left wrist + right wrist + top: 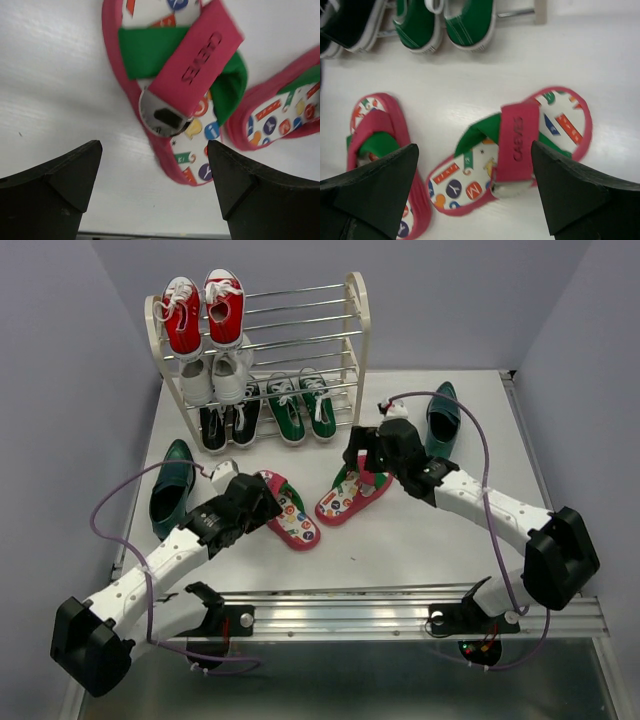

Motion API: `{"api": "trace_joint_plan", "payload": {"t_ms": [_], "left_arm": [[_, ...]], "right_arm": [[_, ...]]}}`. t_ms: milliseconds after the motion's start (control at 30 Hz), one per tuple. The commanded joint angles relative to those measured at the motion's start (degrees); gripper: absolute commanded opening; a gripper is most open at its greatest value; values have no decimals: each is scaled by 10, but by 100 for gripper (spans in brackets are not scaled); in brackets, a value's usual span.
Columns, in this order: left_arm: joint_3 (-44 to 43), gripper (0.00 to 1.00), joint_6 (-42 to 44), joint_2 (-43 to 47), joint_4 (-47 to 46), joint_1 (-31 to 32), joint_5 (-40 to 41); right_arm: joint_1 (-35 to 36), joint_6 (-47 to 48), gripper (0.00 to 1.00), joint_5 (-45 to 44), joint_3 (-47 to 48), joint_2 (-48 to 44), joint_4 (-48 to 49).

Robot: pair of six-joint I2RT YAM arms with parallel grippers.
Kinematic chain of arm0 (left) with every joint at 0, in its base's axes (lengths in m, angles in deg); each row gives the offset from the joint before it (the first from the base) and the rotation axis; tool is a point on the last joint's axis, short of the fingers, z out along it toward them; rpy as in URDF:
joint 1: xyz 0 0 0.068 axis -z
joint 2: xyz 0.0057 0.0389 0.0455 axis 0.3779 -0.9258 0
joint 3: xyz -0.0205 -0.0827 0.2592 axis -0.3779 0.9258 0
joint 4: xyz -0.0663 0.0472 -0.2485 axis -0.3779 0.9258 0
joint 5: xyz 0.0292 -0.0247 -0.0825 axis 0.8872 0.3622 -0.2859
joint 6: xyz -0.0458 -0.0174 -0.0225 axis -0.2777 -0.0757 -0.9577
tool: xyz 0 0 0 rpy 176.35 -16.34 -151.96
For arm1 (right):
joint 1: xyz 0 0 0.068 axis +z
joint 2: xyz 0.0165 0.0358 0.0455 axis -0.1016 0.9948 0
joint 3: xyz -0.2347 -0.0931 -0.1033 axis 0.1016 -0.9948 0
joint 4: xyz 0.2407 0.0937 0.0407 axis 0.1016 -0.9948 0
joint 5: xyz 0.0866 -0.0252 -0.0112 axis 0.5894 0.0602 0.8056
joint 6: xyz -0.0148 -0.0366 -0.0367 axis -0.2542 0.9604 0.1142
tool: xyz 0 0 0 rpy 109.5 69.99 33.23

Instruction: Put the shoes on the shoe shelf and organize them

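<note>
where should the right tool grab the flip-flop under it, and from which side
Take the raised pink strap of the right flip-flop, coming straight down from above. It lies flat on the table, so the arched strap is the only part standing up to close on.

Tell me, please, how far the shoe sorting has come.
Done: the green sneakers sit on the bottom tier of the shoe shelf. In hand: nothing; the left pincer hangs open over one flip-flop, the right pincer over the other flip-flop. Left: both of these and the two teal dress shoes, all lying on the table.
</note>
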Motion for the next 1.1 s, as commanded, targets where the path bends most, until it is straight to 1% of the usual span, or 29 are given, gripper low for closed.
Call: {"api": "trace_joint_plan", "payload": {"t_ms": [0, 33, 167, 267, 300, 400, 500, 567, 633, 700, 733, 833, 933, 967, 1067], "left_arm": [[59, 99, -104, 24, -39, 42, -72], [69, 99, -115, 15, -45, 79, -68], [68, 99, -173, -31, -49, 140, -33], [69, 99, -211, -50, -49, 144, -11], [69, 97, -223, -49, -43, 144, -1], [63, 97, -260, -31, -11, 144, 50], [66, 97, -263, -13, -9, 144, 68], [72, 97, -252, -11, -32, 141, 73], [71, 95, -231, -19, -46, 134, 60], [63, 93, -234, -50, -31, 128, 67], [61, 90, -236, -58, -31, 123, 71], [53, 72, -215, -84, -21, 88, 72], [51, 65, -200, -102, -30, 70, 73], [50, 57, -193, -105, -33, 64, 73], [46, 40, -186, -113, -38, 63, 74]], "right_arm": [[4, -43, 100, -53, -50, -60, -49], [4, -43, 100, -59, -57, -64, -52], [4, -42, 100, -50, -82, -84, -57], [4, -30, 100, -40, -91, -93, -57], [4, -28, 100, -42, -93, -96, -59], [4, -14, 100, -54, -95, -104, -60], [4, -11, 100, -58, -93, -104, -60], [4, -9, 100, -55, -92, -100, -60], [4, -8, 100, -56, -91, -97, -60], [4, -6, 100, -67, -89, -94, -64], [4, -6, 100, -70, -88, -94, -66], [4, -3, 100, -78, -90, -100, -67], [4, 0, 100, -87, -91, -110, -70], [4, 1, 100, -94, -91, -111, -70], [4, 1, 100, -98, -93, -118, -70]]}}
